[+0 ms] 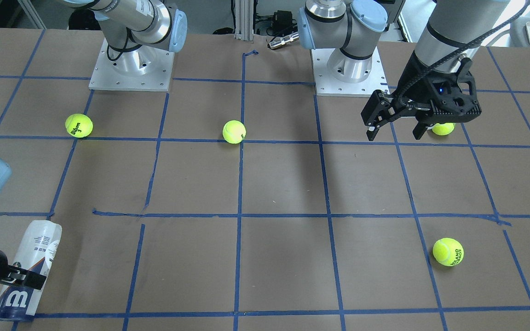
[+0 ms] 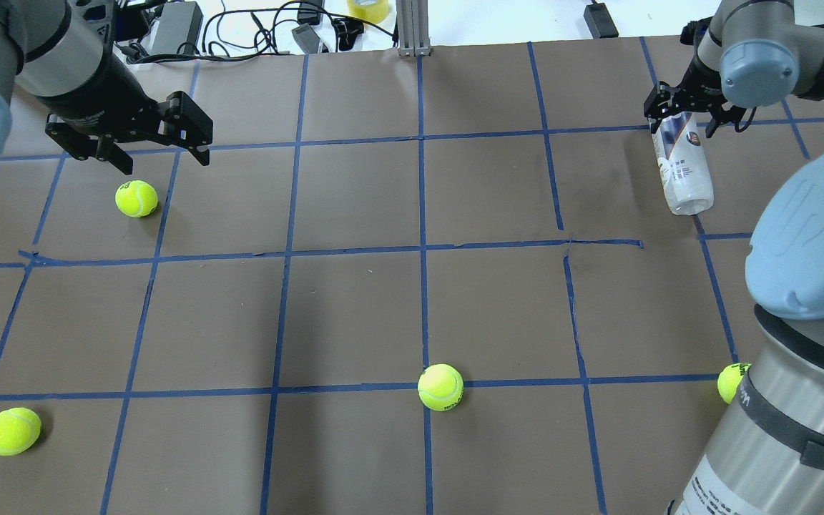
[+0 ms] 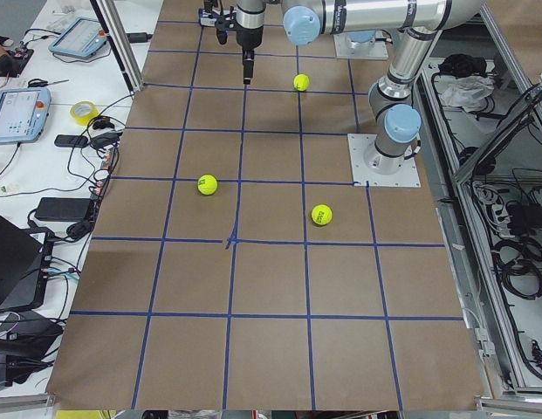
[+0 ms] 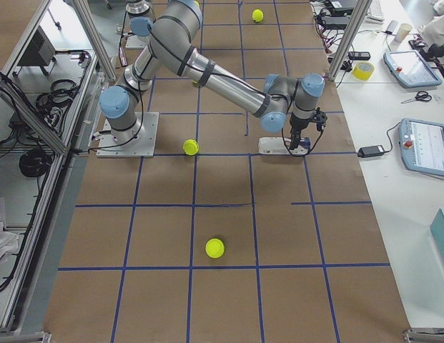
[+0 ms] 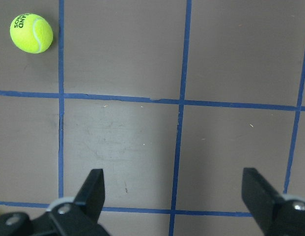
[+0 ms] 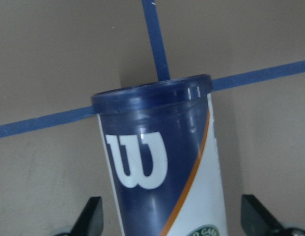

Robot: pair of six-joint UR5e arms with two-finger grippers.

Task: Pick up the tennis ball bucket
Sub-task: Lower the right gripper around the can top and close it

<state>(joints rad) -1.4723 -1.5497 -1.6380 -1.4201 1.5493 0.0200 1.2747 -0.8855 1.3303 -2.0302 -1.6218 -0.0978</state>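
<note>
Right gripper (image 6: 171,199) is down over the tennis ball bucket (image 6: 157,162), jaws spread wide with a clear gap on each side of the tube, so nothing is gripped yet. The bucket lies on its side with its navy end and white W between the jaws. It sits out at the table's far edge on the robot's right, rim over a line of blue tape. This looks like the line-up before the grasp. Next call: squeeze in on that slick round plastic, then raise it. Held so close to one end, the long body may well droop.

On the other side, the left gripper (image 5: 173,172) hangs above bare table, jaws released and holding nothing, a tennis ball (image 2: 136,198) near it. The table (image 2: 355,315) is brown paper gridded in blue tape, with three more balls scattered well apart. Beyond the far edge are cables, power bricks (image 2: 176,21) and a roll of tape (image 2: 368,8). Side benches carry control tablets (image 4: 425,146).
</note>
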